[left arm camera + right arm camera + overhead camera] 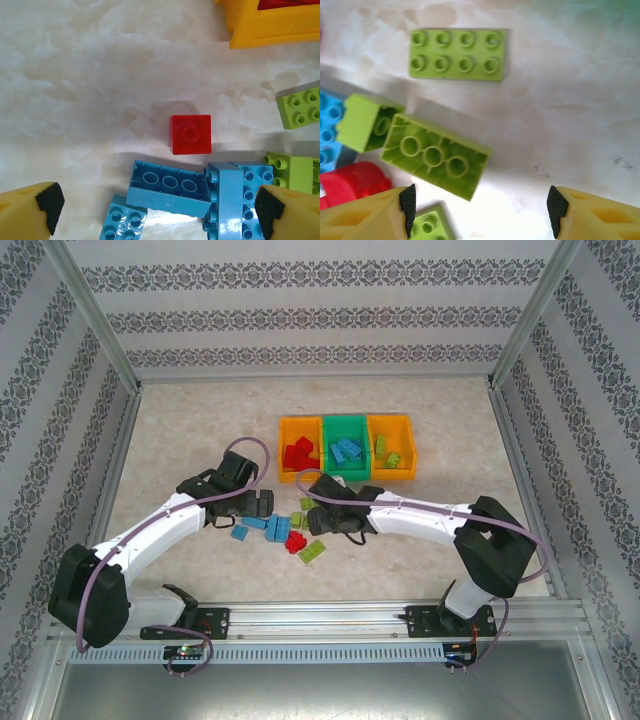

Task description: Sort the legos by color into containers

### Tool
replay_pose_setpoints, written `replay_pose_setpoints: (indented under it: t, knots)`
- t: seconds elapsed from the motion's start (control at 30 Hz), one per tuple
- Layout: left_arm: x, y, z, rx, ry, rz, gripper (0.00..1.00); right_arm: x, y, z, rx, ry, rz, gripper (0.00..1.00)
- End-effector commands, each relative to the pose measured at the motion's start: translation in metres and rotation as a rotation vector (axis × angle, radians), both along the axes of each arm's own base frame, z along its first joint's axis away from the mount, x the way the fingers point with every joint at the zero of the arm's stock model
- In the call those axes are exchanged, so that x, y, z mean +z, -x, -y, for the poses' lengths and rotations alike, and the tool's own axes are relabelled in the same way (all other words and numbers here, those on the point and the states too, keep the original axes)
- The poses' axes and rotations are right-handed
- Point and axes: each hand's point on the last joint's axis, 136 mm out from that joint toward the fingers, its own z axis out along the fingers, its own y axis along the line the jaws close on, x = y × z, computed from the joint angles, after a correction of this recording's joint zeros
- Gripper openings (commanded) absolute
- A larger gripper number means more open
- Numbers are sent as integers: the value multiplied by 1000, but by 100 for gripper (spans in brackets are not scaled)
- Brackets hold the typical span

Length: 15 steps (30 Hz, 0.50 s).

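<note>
**Inspector:** State of the grippers?

**Operator:** I read the left gripper [159, 210] as wide open and holding nothing. Its pads [50, 206] stand either side of a blue cluster. There, an upturned blue brick [170, 187] lies just beside a lone red brick [190, 134]. The right gripper [481, 205] is likewise open and empty, its jaws apart over the table [580, 115]. An upturned green brick [435, 155] lies close by one pad, and a green plate [458, 54] lies flat beyond it.

**Inspector:** Position of the bins?

**Operator:** They stand at the far middle of the table, three joined in a row. I note red bricks in the left orange bin [284, 450], blue ones in the green bin [345, 421] and green ones in the right orange bin [393, 475].

**Inspector:** Loose legos?

**Operator:** A mixed heap [285, 532] of blue, red and green lies on the table on the near side of the bins, between both grippers. I cannot tell the exact count.
</note>
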Motion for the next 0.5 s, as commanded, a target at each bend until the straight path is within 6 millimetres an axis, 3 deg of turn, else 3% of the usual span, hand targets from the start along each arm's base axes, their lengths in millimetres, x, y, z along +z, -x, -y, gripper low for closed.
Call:
replay_pose_setpoints:
  t: [0.0, 0.2, 0.47]
  knots:
    - [-1, -2, -5, 32, 0, 12, 100, 1, 6, -6, 38, -6, 12, 72]
    - [0, -3, -4, 26, 3, 10, 99, -5, -6, -3, 80, 62, 0, 77]
    - [-3, -1, -5, 32, 0, 2, 100, -18, -11, -18, 93, 7, -57, 81]
